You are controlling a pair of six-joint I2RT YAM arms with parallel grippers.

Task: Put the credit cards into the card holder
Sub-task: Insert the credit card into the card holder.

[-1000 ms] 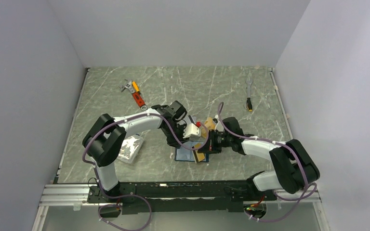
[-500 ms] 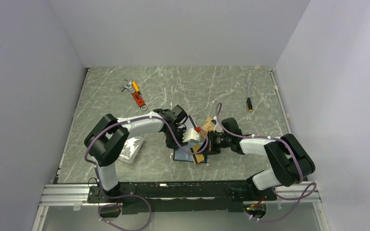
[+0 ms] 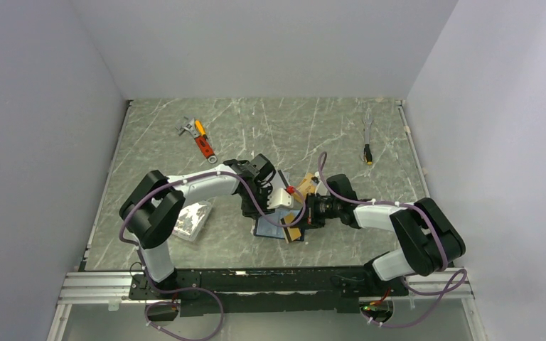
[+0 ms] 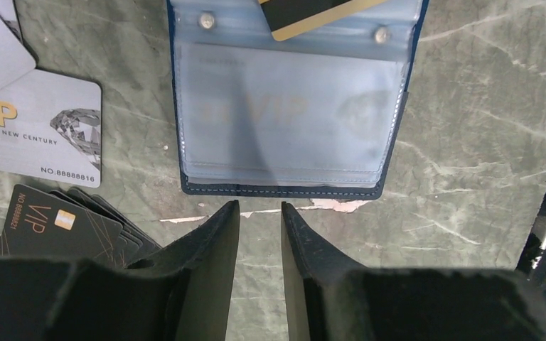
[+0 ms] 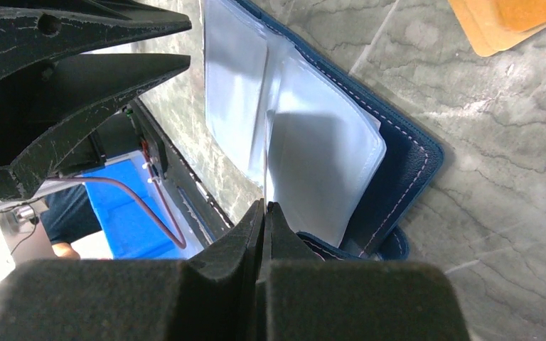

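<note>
Left claw [image 4: 259,213] edged slightly nearer the front edge since a second ago, narrowly parted, empty, navy stitched card holder [image 4: 284,121] open at middle of bench [image 3: 341,135], frosted plastic pockets, right claw [image 5: 264,206] clamped on a gold card.

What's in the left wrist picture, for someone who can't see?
An open navy card holder with clear pockets lies on a marbled table, the empty left hand just below it, fingers slightly apart. A silver VIP card and black VIP cards lie left of it; a gold card overlaps its top edge.
</note>
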